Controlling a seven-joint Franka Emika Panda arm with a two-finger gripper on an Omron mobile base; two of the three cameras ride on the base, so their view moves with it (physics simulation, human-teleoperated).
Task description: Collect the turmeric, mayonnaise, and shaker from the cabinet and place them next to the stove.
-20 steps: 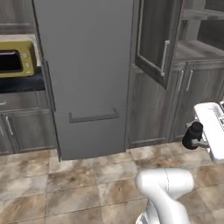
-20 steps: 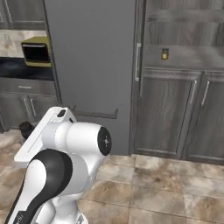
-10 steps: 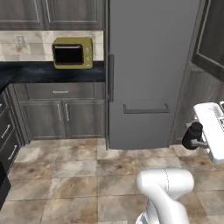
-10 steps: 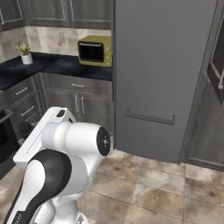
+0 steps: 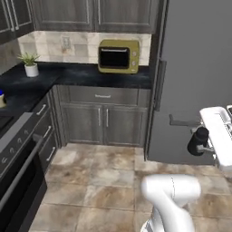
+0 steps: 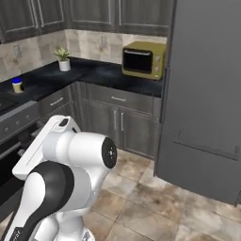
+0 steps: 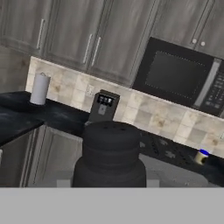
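My gripper [image 5: 204, 145] is shut on the black shaker [image 5: 198, 139], held out to the arm's right in front of the grey fridge [image 5: 199, 68]. In the hand view the shaker [image 7: 111, 153] stands close and large with its ridged, rounded top. The mayonnaise [image 6: 17, 85], a blue-lidded jar, stands on the black counter beside the stove [image 6: 16, 120]; it is small and far off in the hand view [image 7: 201, 156]. The stove's front [image 5: 18, 176] is at the lower left. The cabinet and the turmeric are out of view.
A yellow toaster oven [image 5: 118, 56] and a potted plant [image 5: 30, 63] stand on the black corner counter [image 5: 81, 74], above grey base cabinets [image 5: 102, 122]. A black microwave [image 7: 179, 78] hangs over the stove, with a paper towel roll [image 7: 40, 88] to its left. Tiled floor [image 5: 99, 181] lies ahead.
The whole picture has swung: the base has turned left. The fridge has slid to the right and the corner counter and stove have come into view. The gripper still holds the shaker.
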